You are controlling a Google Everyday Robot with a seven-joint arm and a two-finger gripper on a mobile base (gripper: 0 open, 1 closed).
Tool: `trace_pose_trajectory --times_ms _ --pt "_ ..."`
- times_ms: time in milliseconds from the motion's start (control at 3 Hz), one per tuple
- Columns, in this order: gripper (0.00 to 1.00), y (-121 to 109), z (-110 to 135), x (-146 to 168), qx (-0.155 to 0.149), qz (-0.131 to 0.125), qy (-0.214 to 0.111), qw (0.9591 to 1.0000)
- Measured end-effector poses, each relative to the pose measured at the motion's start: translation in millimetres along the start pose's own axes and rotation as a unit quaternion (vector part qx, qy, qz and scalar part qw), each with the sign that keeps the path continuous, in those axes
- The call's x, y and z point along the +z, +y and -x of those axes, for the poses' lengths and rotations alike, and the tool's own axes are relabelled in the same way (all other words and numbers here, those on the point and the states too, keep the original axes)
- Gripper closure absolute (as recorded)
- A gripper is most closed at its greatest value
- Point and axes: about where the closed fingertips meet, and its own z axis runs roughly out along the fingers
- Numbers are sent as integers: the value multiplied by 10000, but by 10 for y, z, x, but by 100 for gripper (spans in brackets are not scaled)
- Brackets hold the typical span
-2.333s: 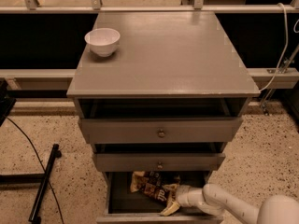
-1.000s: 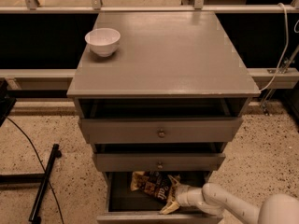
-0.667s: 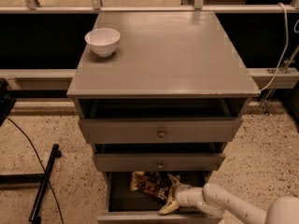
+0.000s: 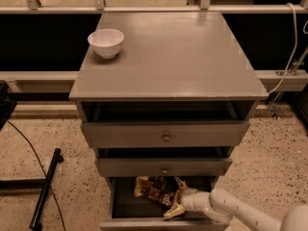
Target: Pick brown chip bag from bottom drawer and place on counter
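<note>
Lying in the open bottom drawer (image 4: 117,202): brown chip bag (image 4: 155,190), flat on the dark floor of the drawer, towards its far side. Its long axis runs on a slant, with the tan left end pointing far-left and the right end pointing near-right; white lettering faces up.

Gripper (image 4: 176,198) – at the bag's right end, inside the drawer, on a white arm (image 4: 231,210) that enters from the near right. Its tan fingers (image 4: 172,211) are spread, one on the far side and one on the near side of that end; contact with the bag cannot be made out.

Middle drawer (image 4: 192,167) and top drawer (image 4: 120,134) – above, grey, each with a round knob.

Counter (image 4: 178,57) – grey top of the cabinet, with a white bowl (image 4: 106,42) at its far-left corner.
</note>
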Motion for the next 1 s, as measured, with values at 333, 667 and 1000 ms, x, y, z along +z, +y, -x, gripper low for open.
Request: trace_pose_trajectory --times_ms 333,667,1000 --pt "0 -159 -171 11 73 -290 141 9995" --pt "0 -251 -325 102 127 -397 308 9987" --pt "0 -256 -458 256 196 -332 437 9983"
